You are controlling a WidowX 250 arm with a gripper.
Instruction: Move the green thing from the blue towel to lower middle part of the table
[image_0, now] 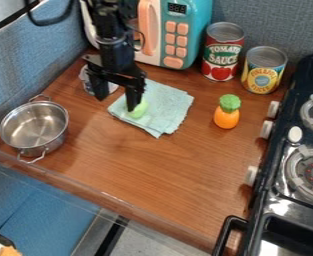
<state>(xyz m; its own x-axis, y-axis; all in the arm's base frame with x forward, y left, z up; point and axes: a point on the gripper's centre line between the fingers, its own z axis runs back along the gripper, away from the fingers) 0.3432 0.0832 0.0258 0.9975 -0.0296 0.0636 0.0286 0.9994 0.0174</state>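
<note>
Silver pot [60, 138], and green thing [139, 109] seemingly on towel [168, 106]

- A broad bare stretch of tabletop [162, 175] opens below the towel [175, 105], giving passage down to the lower middle.
- The pot [35, 129] blocks the left side, its handles jutting out.
- The stove [262, 200] bounds the right, knobs poking toward the open wood.
- An orange toy [227, 119] stands between towel and stove.
- The microwave [189, 30] and two cans [222, 52] wall off the back.
</note>
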